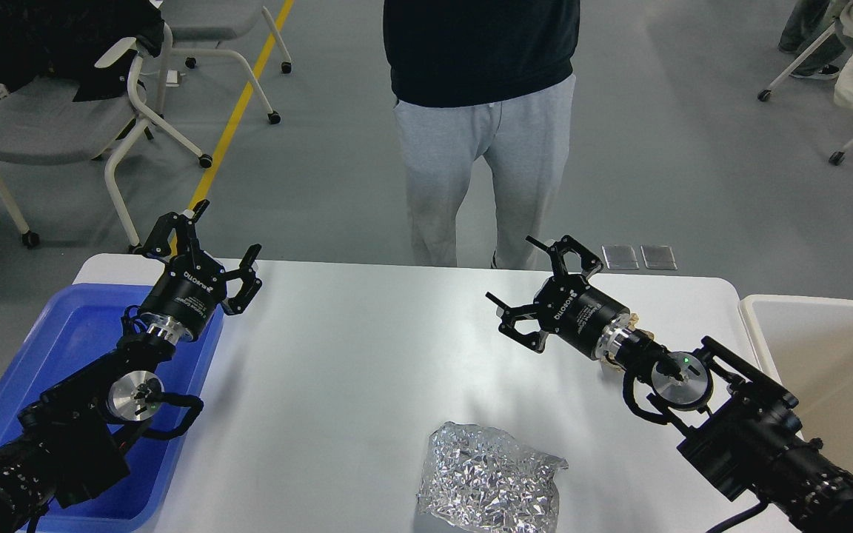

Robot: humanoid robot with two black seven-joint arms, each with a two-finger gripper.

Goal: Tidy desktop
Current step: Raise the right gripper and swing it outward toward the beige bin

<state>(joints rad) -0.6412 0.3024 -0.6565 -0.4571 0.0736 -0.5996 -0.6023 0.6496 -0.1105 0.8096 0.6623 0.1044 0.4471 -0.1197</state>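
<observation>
Crinkled silver foil bag [489, 481] on a white tabletop [338, 370], two empty black hands above it.

Foil bag lies at the tabletop's near edge, right of centre, touching neither arm. Further back, the left hand [215, 240] hovers over the blue tray's [64, 333] far right corner, fingers spread and holding nothing; the right hand [523, 277] hangs above the tabletop's right half, fingers likewise spread and empty. A beige tub [826, 355] sits at the right end. Beyond the far edge stands a person [482, 126] in grey trousers.
</observation>
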